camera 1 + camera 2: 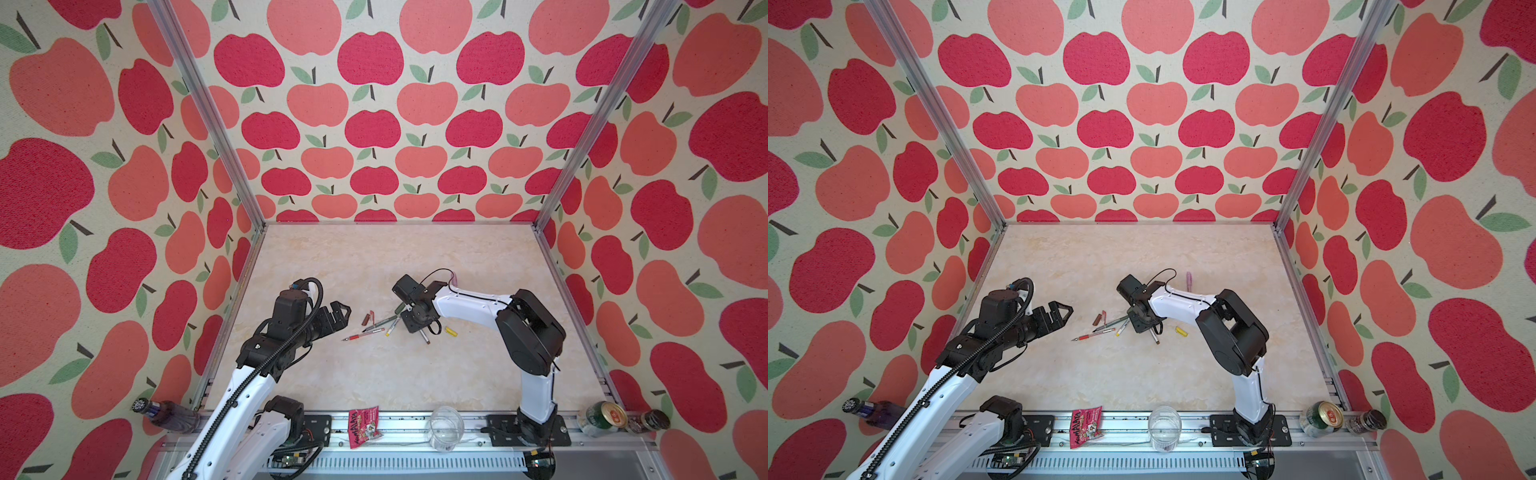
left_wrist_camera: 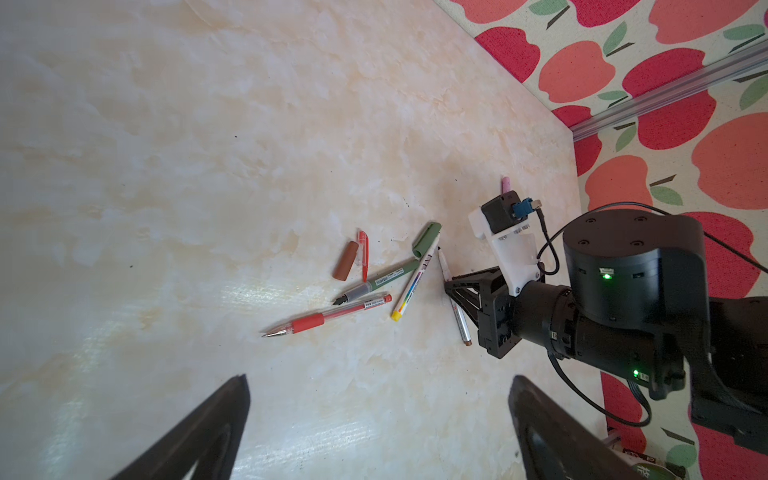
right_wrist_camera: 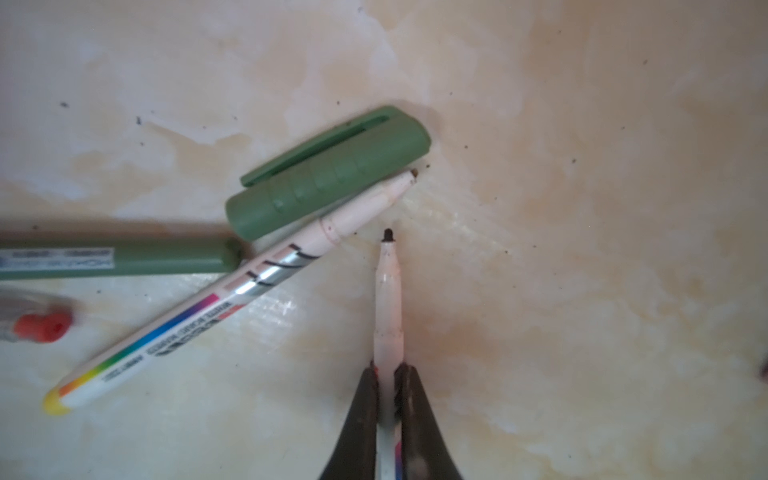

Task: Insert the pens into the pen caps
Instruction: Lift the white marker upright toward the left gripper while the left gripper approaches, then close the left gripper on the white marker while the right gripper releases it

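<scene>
Jaws, right: pressed together on the white-barrelled brown-ended pen [image 3: 387,299], pinching its barrel partway along; dark tip pointing away from the right gripper [image 3: 388,386].
Jaws, left: spread wide and empty; the left gripper [image 1: 338,316] hangs above the marbled cream desk [image 1: 374,257] at about 9 o'clock of the pen cluster.
Step in hand: grasp of the brown-ended pen looks just made; it lies low on the desk, not yet lifted as far as I can tell.
Pens: red-grip clear pen [image 2: 328,320], dark green pen [image 2: 384,278] and white yellow-ended pen [image 2: 411,286] lie fanned together mid-desk, at 9 o'clock of the right gripper.
Caps: stubby brown plastic cap [image 2: 345,261] at 10 o'clock of the cluster; ribbed dark green cap [image 3: 328,174] touching the yellow-ended pen's tip; small yellow cap [image 1: 451,331] at 3 o'clock of the right gripper.
Next move calls for: lifting this pen clear, then the left jaws taking the brown cap, mouth lined up with the tip.
</scene>
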`<state>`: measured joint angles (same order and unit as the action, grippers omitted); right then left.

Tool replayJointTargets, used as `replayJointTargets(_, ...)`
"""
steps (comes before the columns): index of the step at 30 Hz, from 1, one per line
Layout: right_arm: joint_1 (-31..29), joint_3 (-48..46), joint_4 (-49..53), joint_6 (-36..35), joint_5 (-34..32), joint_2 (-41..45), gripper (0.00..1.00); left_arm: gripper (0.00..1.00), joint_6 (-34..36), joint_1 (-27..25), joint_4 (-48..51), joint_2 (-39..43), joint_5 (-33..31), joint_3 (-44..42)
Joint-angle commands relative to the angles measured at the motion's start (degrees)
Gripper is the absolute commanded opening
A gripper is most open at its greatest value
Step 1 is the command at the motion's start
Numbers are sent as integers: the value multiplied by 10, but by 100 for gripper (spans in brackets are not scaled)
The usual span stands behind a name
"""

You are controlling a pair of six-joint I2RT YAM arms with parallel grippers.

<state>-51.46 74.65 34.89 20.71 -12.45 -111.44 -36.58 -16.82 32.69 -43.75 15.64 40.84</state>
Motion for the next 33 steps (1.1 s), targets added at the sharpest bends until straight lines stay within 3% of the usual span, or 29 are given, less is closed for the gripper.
replayJointTargets(1,6,0,23,6,-5,35,9,99,4,3,-56,-12,19,-8)
replayJointTargets(4,19,-18,-13,6,34,96,9,99,12,2,-114,-33,59,-8)
replayJointTargets(11,61,-70,-180,25,231,243,9,100,68,-21,-204,-82,175,-2)
replayJointTargets(16,101,-58,-242,70,329,270,9,100,119,-86,-243,-72,205,-8)
replayJointTargets(20,119,-50,-301,114,421,265,9,100,115,-112,-300,-61,209,-29)
replayJointTargets(24,120,-67,-371,154,475,273,9,99,85,-114,-389,-60,217,-57)
replayJointTargets(33,120,-106,-487,232,535,274,9,90,58,-115,-478,-112,265,-38)
